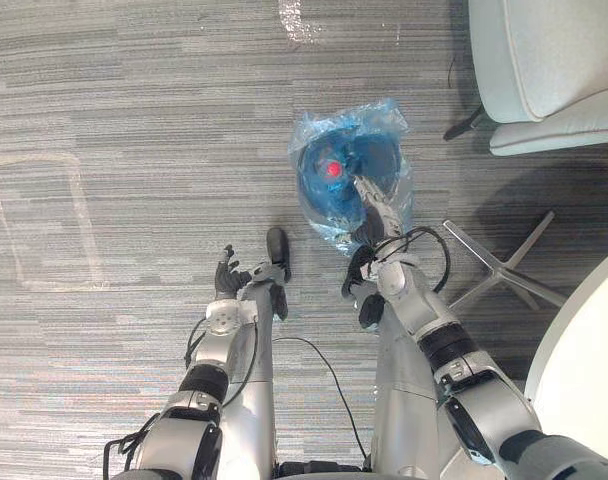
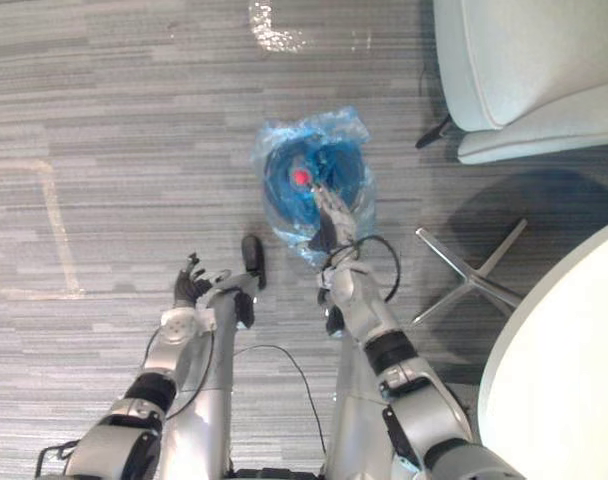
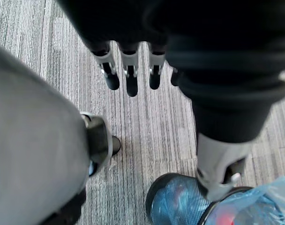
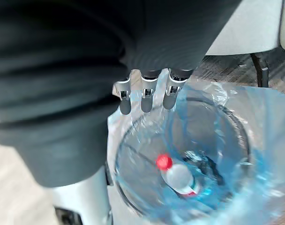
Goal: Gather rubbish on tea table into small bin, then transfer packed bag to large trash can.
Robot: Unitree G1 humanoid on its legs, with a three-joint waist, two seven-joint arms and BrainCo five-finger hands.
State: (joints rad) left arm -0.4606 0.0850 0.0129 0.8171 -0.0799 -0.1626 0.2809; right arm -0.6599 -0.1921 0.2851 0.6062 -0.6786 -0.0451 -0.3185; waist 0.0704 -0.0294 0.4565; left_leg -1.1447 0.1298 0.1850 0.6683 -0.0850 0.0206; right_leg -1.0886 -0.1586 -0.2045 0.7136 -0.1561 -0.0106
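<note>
A red-capped bottle (image 4: 179, 177) is seen inside the blue bag (image 1: 389, 125) lining the small bin (image 1: 319, 205). The right hand (image 1: 374, 222) is held over the bin's rim, fingers straight, perhaps touching the bag. The left hand (image 1: 227, 275) is held beside the bin, fingers relaxed.

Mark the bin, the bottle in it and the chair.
bin (image 1: 379, 160): left eye view, on the bag-lined inner wall.
bottle (image 4: 179, 179): right wrist view, on the clear body below the red cap.
chair (image 1: 544, 60): left eye view, on the pale cushion.
</note>
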